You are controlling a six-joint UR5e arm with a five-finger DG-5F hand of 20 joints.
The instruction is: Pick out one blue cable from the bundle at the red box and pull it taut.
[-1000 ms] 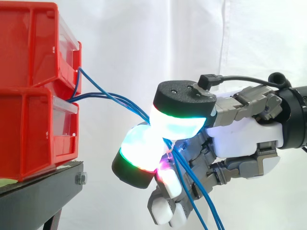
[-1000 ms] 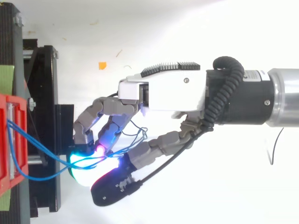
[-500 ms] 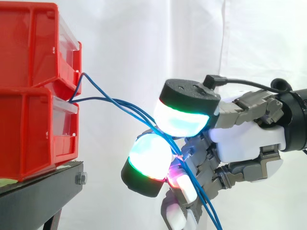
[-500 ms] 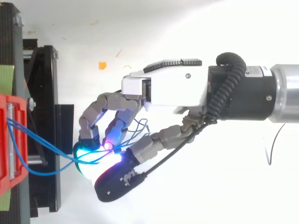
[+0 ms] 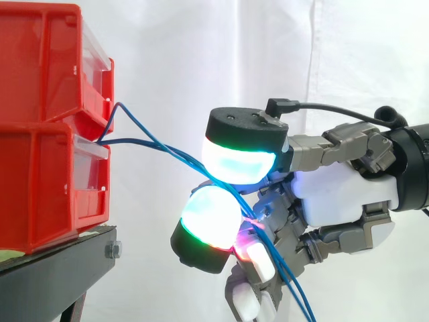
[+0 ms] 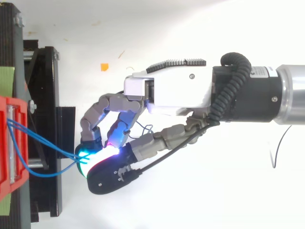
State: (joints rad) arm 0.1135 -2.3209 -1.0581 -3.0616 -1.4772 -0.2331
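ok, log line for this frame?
step: cable pinch | hand: shut on blue cables, between glowing pads | cables: run from stacked red bins, several in pinch, one loop slack | status: not yet taut

Open air lies between my hand (image 5: 335, 194) and the stacked red bins (image 5: 47, 134); only the blue cables (image 5: 137, 140) cross it. The black stand (image 5: 60, 258) blocks passage below the bins.
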